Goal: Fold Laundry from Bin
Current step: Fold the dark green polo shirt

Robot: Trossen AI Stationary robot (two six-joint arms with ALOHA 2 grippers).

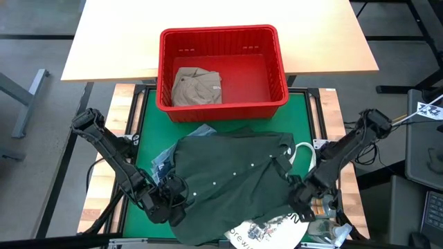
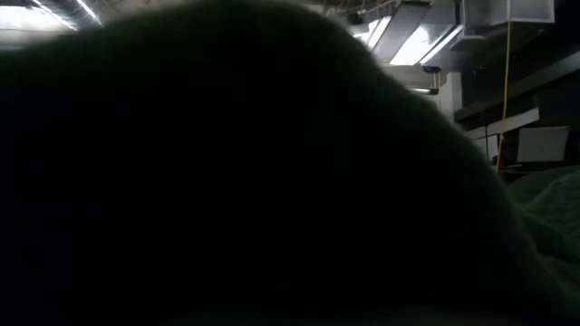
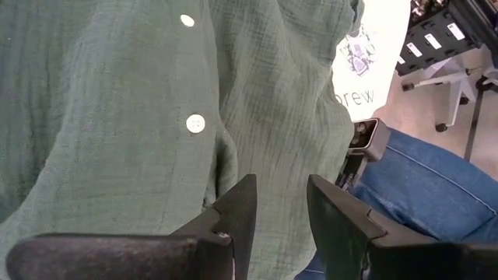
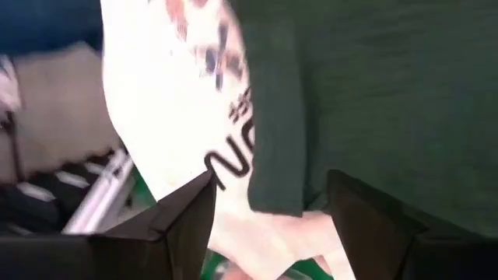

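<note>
The green-topped counter (image 1: 145, 104) carries everything here, with the rectangular red plastic bin with slotted sides (image 1: 223, 69) at its far edge, a crumpled khaki-tan garment (image 1: 196, 87) sitting in the bin's left half. Spread across the near middle of the counter is the big dark green button-front shirt (image 1: 232, 181), its row of white buttons running on a slant from far right towards near left, so its long axis lies roughly between the two arms. It covers most of a white printed tote bag (image 1: 266, 232) poking out at the near edge, and a bit of light blue denim (image 1: 160, 160) peeks from under its left side.

Now the arms. The left pincer (image 1: 168, 200) hovers over the shirt's near-left part, clear of the cloth; its wrist view shows the fingers (image 3: 237, 214) a little apart with fabric lying below them, and they don't pinch it. The right pincer (image 1: 299, 197) sits at the shirt's right edge, jaws wide apart, the green hem and white tote lying between them, nothing clamped. I'd judge each arm has its own side edge within reach, the shirt lying inward from both.
</note>
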